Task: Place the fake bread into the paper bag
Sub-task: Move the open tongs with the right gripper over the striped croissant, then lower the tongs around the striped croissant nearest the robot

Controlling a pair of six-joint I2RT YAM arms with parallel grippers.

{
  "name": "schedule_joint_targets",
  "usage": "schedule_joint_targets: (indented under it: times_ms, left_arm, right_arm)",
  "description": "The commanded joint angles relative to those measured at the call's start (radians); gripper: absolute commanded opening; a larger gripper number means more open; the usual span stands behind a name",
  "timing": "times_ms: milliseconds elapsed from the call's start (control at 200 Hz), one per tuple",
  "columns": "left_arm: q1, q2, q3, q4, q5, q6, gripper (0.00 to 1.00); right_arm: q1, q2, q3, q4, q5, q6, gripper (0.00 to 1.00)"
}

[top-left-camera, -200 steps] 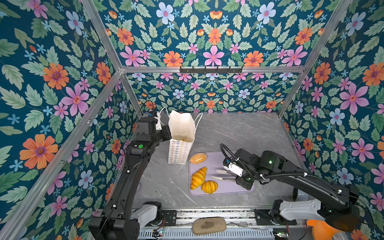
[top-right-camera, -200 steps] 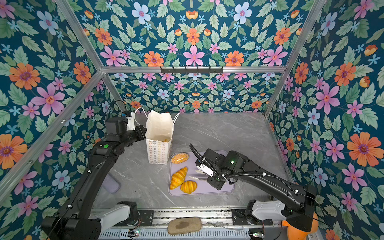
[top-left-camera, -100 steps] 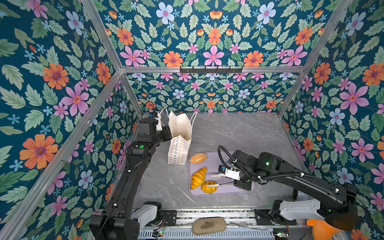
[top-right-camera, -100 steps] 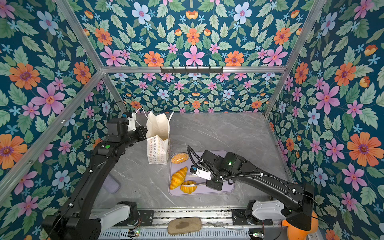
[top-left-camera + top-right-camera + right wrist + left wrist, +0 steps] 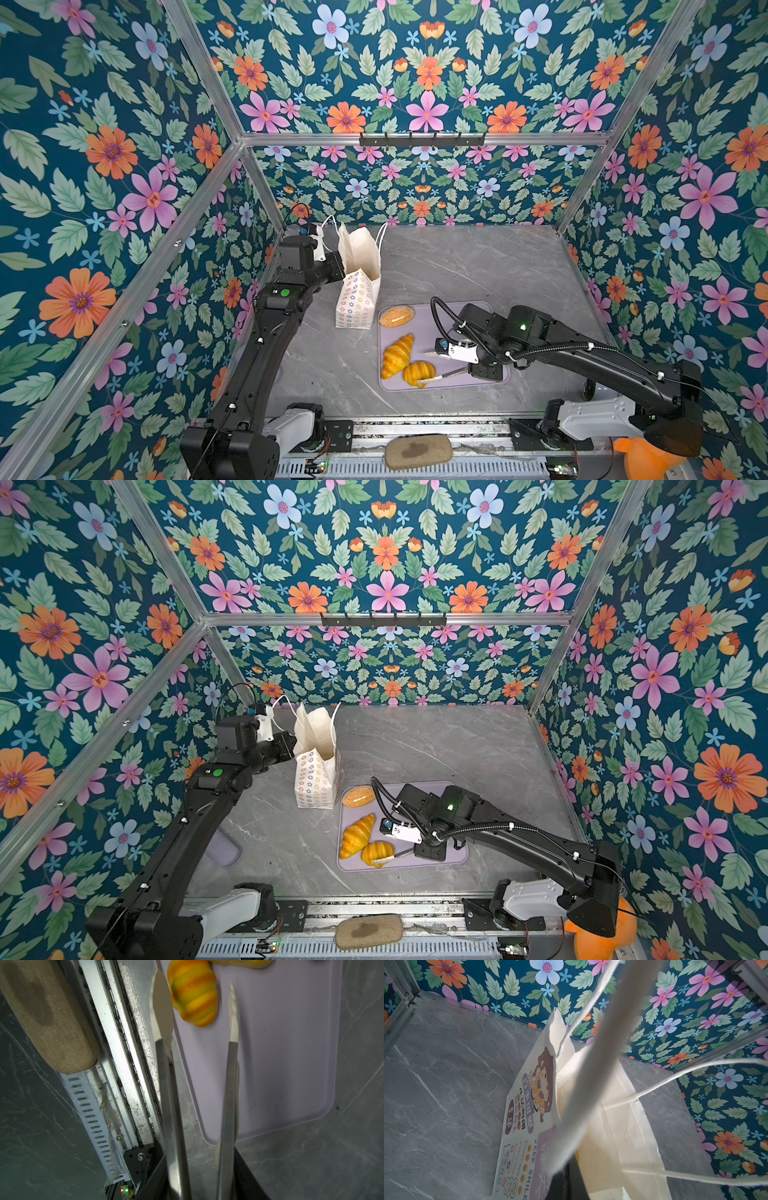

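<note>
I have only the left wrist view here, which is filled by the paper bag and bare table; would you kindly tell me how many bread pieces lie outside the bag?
Observer: Three, in both top views: a speckled bun, a long croissant and a small croissant, all on a lilac tray beside the paper bag.
Operator: Thank you. What is the other arm doing?
Observer: The right gripper is low over the tray, its jaws open astride the small croissant and not closed on it.
</note>
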Motion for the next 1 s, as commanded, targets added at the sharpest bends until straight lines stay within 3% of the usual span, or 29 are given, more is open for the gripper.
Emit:
schedule_joint_targets:
  times_ms: [0,595,990]
  left_arm:
    - [0.002,-0.005,0.002,0.014,0.011,0.01,0.0]
    - [0.002,0.005,-0.004,0.021,0.011,0.009,0.0]
    - [0.002,0.002,-0.009,0.029,0.013,0.005,0.0]
  right_arm:
    - [0.001,0.015,-0.005,0.009,0.059,-0.032,0.4]
    - [0.001,-0.095,-0.049,0.046,0.008,-0.058,0.42]
    - [0.0,-0.029,-0.069,0.079,-0.002,-0.026,0.43]
